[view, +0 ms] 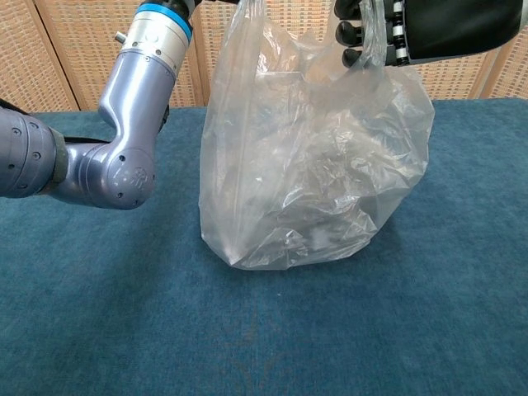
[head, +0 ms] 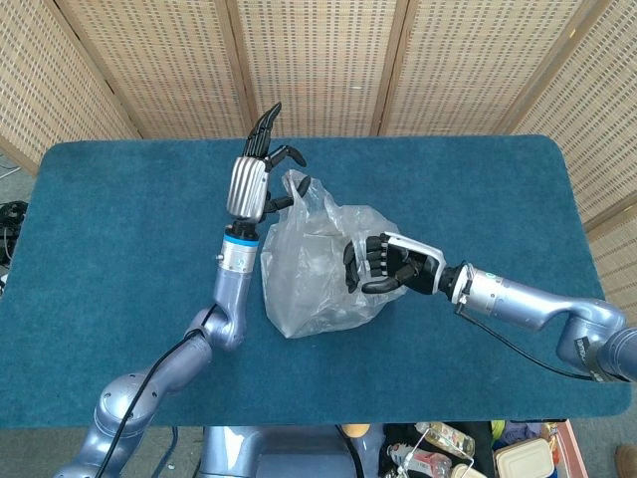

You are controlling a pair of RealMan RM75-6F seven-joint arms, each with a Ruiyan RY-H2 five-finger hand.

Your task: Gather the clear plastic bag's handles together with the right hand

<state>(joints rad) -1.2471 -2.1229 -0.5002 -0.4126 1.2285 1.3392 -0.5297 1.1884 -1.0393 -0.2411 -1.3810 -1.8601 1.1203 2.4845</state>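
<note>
A crumpled clear plastic bag (head: 317, 267) stands on the blue table (head: 119, 219), and it fills the middle of the chest view (view: 305, 173). My left hand (head: 254, 177) is upright at the bag's far left corner and has one handle (head: 295, 186) hooked over its thumb, holding it up. That handle runs out of the top of the chest view (view: 247, 11), where only the left forearm (view: 140, 74) shows. My right hand (head: 383, 265) is over the bag's right side with its fingers curled around the other handle (view: 371, 33). The two handles are apart.
Woven screens (head: 318, 60) stand behind the table. Blue cloth lies bare in front of the bag (view: 264, 330) and to both sides. Below the table's near right edge there are boxes and clutter (head: 498, 453).
</note>
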